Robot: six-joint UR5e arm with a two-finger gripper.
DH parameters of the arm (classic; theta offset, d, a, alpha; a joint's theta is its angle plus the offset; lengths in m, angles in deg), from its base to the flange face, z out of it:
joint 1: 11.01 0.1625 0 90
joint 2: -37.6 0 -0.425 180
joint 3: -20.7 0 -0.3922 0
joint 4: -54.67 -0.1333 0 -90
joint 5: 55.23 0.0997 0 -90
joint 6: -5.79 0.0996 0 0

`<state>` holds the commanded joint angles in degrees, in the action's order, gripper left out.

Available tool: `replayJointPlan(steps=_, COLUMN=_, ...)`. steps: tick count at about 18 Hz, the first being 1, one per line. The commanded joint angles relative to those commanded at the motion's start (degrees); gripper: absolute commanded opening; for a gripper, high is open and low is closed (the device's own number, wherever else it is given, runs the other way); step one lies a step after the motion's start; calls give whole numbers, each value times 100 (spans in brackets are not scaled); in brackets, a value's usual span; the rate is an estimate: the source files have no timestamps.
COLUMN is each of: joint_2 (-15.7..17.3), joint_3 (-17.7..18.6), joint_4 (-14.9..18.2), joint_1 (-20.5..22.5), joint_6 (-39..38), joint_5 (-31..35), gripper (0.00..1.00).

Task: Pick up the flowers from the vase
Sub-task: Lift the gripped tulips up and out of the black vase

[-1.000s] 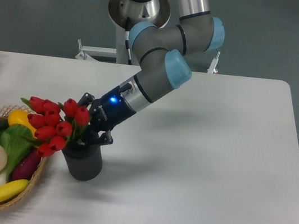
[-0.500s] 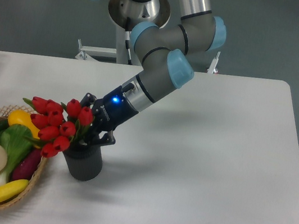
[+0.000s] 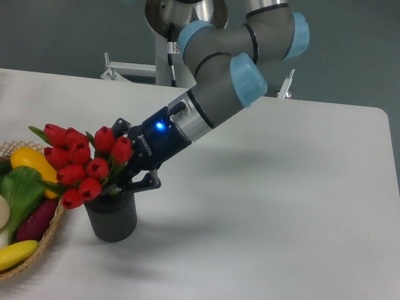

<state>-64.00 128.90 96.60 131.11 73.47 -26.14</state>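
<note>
Fingers (image 3: 129, 177) clamp flowers (image 3: 80, 164) over vase (image 3: 111, 216).

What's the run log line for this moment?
phase: lifting | gripper: shut on flowers | stems: in vase | basket: beside vase

One fixed camera looks down at the white table (image 3: 274, 207) from its front side, facing the arm base (image 3: 188, 11) beyond the table's far edge, at medium distance.
</note>
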Motion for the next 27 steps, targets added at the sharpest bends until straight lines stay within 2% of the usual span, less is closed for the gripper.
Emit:
replayJointPlan(steps=6, joint_2=228, joint_3=-26, joint_4=0, joint_1=-17, joint_6=-377, joint_5=-141, gripper=44)
replayJointPlan(steps=10, joint_2=448, joint_3=-193, joint_4=0, joint_1=-53, joint_6=-860, joint_5=-263, gripper=44)
replayJointPlan(steps=14, joint_2=519, joint_3=-457, joint_4=18, joint_1=-44, joint_6=-1300, joint_5=-290, gripper=44)
replayJointPlan(steps=27, joint_2=958, joint_3=-791, joint_4=70, joint_1=105, joint_6=-1652, joint_5=-237, gripper=44)
